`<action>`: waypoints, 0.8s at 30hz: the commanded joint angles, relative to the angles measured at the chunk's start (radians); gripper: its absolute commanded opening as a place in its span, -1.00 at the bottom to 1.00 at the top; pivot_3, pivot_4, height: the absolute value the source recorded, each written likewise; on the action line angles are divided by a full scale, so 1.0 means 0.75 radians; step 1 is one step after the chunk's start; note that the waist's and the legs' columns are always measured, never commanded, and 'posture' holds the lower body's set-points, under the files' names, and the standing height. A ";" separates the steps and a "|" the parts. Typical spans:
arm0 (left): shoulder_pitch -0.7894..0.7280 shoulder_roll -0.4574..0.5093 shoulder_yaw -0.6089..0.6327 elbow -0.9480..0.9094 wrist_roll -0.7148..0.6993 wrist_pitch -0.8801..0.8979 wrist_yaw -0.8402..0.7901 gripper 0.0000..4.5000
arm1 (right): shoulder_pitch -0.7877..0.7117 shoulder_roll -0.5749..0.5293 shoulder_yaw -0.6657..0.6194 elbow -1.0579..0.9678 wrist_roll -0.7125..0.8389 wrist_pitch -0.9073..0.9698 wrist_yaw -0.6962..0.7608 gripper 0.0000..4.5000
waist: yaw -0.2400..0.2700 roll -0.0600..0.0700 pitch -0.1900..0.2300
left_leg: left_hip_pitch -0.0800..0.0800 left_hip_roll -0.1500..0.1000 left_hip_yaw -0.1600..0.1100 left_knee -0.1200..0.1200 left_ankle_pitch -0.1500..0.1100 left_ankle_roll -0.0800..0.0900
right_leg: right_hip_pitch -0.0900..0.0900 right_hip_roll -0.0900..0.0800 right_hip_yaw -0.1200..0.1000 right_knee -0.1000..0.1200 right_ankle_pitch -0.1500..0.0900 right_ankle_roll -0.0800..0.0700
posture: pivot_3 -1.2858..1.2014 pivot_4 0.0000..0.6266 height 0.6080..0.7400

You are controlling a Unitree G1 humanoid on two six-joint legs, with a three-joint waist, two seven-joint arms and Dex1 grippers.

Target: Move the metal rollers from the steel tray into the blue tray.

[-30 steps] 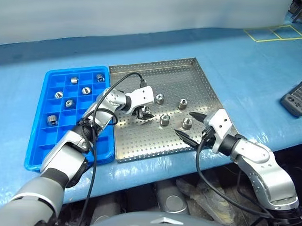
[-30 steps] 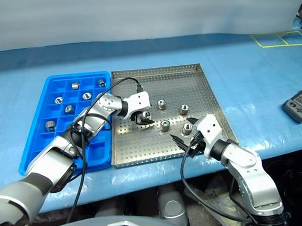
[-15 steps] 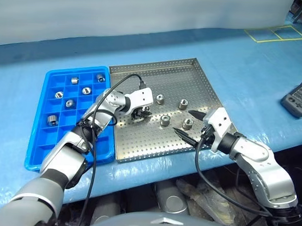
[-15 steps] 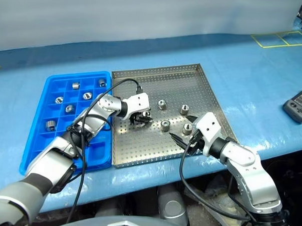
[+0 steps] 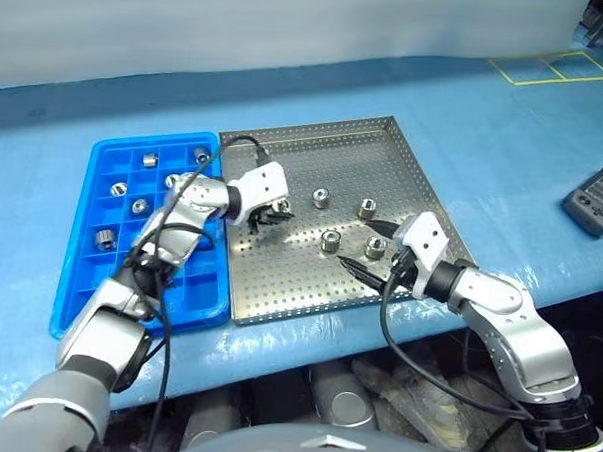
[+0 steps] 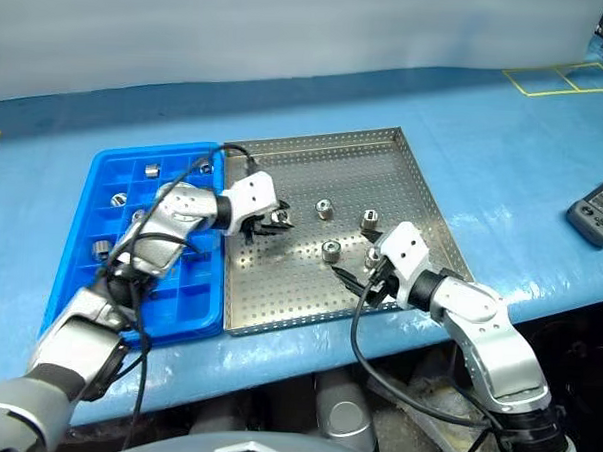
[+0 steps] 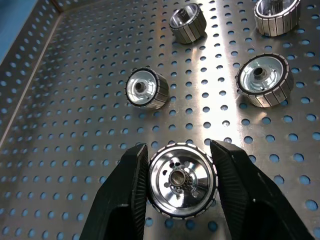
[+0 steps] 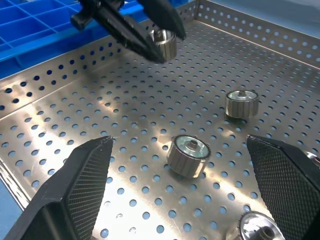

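Left wrist view: gripped roller (image 7: 182,181) faces camera, axis along left gripper (image 7: 180,187).

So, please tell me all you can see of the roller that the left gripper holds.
The roller is a short, shiny silver metal cylinder with fine ribs round its rim, a dished face with small holes and a dark centre bore. The left gripper is shut on it, one black finger on each side. It is lifted above the steel tray, its face turned toward the wrist camera, near the tray's side next to the blue tray.
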 commanded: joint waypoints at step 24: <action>1.144 0.295 0.807 -1.156 0.016 0.538 0.372 -0.25 | -0.315 0.080 0.211 0.251 -0.026 -0.111 0.278 1.00 | 0.344 -0.002 0.000 | 0.000 0.000 -0.013 -0.001 0.002 -0.006 | 0.005 0.000 -0.018 -0.002 -0.004 -0.008 | 0.07 -0.52 1.00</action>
